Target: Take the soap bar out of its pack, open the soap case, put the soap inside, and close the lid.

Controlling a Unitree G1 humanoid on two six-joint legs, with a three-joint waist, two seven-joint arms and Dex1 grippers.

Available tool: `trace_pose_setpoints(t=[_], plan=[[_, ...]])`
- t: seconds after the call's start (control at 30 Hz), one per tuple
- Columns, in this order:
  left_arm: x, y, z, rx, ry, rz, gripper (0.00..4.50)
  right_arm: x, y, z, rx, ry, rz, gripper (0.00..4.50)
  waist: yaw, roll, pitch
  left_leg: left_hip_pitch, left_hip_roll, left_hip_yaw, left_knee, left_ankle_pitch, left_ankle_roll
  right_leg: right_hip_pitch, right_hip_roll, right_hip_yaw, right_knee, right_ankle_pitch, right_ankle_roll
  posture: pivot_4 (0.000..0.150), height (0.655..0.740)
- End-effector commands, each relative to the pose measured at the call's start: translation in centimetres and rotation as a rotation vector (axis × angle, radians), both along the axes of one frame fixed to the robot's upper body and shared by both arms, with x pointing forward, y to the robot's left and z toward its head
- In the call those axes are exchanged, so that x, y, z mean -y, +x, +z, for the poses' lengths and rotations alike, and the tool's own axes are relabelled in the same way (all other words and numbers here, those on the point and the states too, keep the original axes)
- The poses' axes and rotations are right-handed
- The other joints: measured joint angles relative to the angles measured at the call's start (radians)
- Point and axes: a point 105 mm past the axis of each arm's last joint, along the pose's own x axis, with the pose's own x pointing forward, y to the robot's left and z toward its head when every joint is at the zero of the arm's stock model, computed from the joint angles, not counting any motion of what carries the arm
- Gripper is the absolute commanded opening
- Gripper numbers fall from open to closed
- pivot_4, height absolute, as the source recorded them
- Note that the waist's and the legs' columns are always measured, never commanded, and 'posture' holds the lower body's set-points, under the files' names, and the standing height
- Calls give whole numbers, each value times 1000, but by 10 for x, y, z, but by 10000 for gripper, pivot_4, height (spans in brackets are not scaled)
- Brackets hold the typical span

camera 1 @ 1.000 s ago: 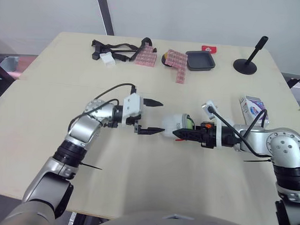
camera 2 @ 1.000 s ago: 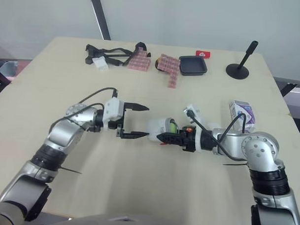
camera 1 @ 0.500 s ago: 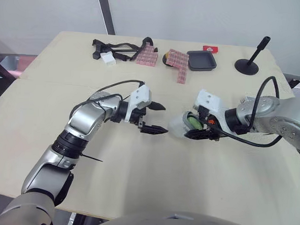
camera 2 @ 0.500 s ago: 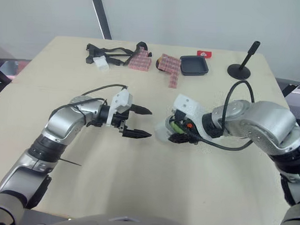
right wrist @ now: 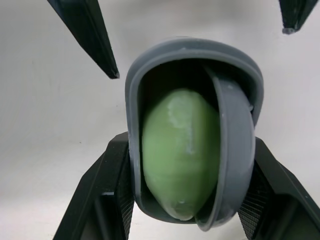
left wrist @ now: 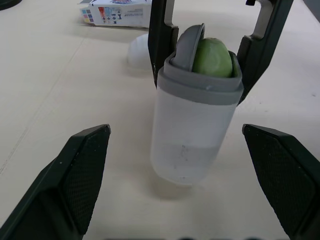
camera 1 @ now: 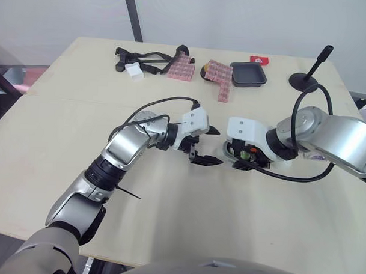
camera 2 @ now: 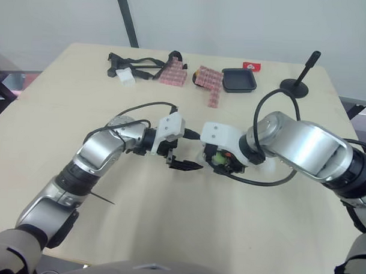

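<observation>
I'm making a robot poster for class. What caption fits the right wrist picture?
Green soap in the case, lid half open, held by the right gripper.

I count one soap case [left wrist: 192, 135], one soap bar [right wrist: 180, 150], one soap pack [left wrist: 116, 11], one black tray [camera 1: 248, 74] and one black stand [camera 1: 304, 80].

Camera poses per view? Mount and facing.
Head eyes: on the head, facing forward and down over the table; both arms show.
Left wrist: along the open left gripper toward the soap case, green soap inside.
Right wrist: along the right gripper, shut on the case, into its mouth.
Shared: both wrist views catch case, soap, opposite jaws.
</observation>
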Motion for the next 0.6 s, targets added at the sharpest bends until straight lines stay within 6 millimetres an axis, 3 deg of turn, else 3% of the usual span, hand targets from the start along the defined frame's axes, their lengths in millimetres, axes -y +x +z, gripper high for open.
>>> trace_pose_setpoints(t=[0.03,0.6], plan=[[11,-6,9,37,-32,-28,45000,-6,3,11,46,-2,26,20759,1,0,0,0,0,0,0,0,0,0,0,0,0,0,0,1500,7400],[15,-10,5,82,-28,-81,45000,-9,6,14,37,-1,27,20759,2,0,0,0,0,0,1,0,0,0,0,1,2,0,0,1500,7400]])
